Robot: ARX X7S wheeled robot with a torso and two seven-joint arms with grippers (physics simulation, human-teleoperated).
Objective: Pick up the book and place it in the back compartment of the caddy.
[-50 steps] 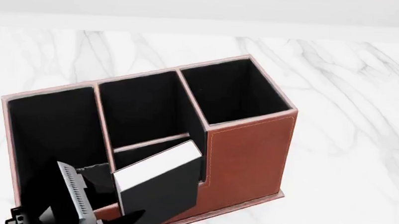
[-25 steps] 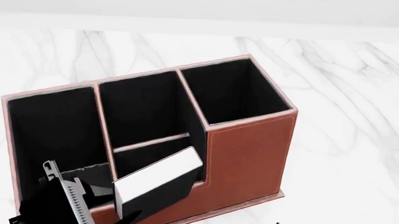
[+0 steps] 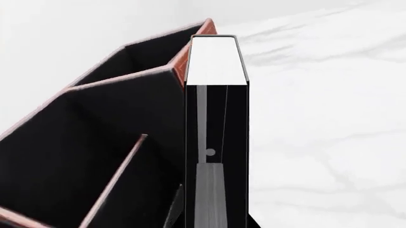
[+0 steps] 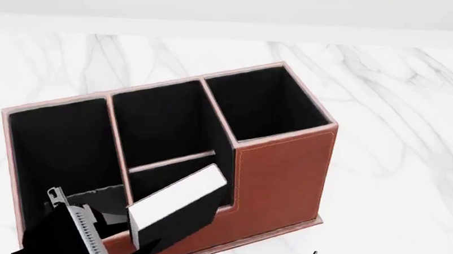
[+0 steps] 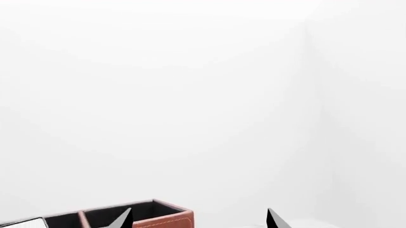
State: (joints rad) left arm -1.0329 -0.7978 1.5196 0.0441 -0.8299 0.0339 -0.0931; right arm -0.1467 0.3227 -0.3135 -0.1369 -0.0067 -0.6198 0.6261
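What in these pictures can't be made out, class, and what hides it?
- Left claw: head view, its body is cut off by the bottom edge.
- Book: head view, its lower end is cut off too.
- Caddy: its floor is lost in black lining.
- Right claw: only two tips show.

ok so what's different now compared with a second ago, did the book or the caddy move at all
The book, held in the left gripper, has dropped lower and tipped flatter over the caddy's low near cell, so more of its white page edge faces up. The left gripper sank with it, mostly in the first half second. The caddy itself has not shifted, and the right gripper stays open off to the side.
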